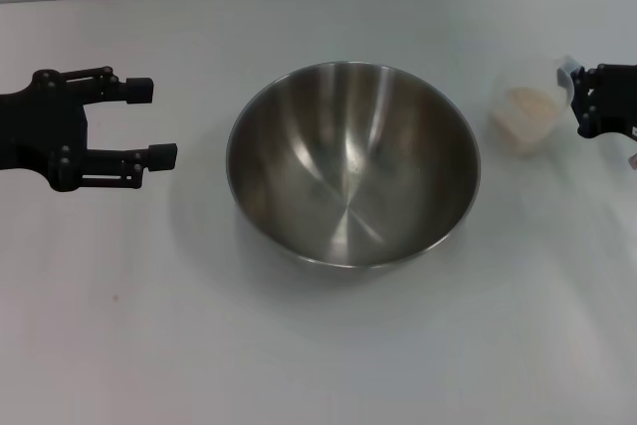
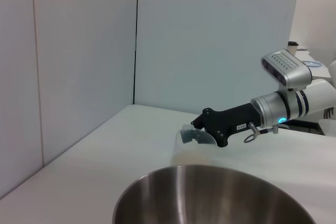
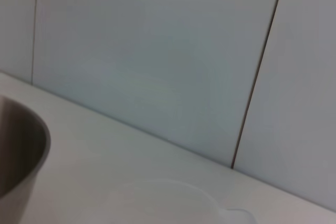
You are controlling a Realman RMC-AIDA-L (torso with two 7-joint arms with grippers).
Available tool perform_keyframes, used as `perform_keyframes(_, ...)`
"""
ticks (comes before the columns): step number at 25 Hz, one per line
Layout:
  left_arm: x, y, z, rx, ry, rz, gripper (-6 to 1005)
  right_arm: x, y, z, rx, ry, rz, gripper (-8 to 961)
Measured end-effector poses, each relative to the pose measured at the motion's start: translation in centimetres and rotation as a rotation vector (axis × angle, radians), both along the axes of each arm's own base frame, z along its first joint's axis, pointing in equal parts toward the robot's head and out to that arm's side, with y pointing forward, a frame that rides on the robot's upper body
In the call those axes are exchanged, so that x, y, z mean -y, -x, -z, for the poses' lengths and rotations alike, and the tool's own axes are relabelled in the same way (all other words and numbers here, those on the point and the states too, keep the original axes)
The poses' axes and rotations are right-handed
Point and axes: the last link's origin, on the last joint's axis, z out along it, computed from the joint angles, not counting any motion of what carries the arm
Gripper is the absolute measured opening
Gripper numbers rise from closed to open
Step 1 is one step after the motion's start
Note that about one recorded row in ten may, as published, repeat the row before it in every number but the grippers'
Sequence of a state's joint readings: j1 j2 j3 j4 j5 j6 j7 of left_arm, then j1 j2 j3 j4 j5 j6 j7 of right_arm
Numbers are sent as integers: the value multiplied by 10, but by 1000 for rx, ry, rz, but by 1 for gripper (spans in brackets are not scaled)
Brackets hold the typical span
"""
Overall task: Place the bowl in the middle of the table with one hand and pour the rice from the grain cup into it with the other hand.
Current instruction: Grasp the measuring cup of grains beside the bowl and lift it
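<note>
On the white table the bowl sits between the open left gripper and the right gripper clamped on the rice cup.

Bowl: large, round, stainless steel, brushed shiny inside, empty. Sits upright on the table, about mid-table. From the left wrist camera its far rim shows at the lower edge of the view

Table: plain white, matte, flat

Cup: small, clear plastic, pouring lip; held in the right gripper to the right of the bowl, near it but apart. Much smaller than the bowl. From the right wrist camera only its faint clear rim shows, bowl edge beside it

Rice: off-white grains inside the cup, filling its lower part. None in the bowl
</note>
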State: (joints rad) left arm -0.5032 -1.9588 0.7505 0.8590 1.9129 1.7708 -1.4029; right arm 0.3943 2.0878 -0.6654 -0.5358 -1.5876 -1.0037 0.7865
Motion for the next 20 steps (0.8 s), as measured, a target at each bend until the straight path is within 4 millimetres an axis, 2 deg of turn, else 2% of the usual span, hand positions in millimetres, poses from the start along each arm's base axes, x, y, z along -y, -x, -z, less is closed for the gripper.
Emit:
perform_keyframes(7, -1, -1, 0, 0, -4, 2, 842, -5, 9, -4, -21, -12, -43, 18)
perform_keyframes(20, 0, -1, 3, 10, -2, -1, 842, -12, 41, -23, -1, -41, -243, 25)
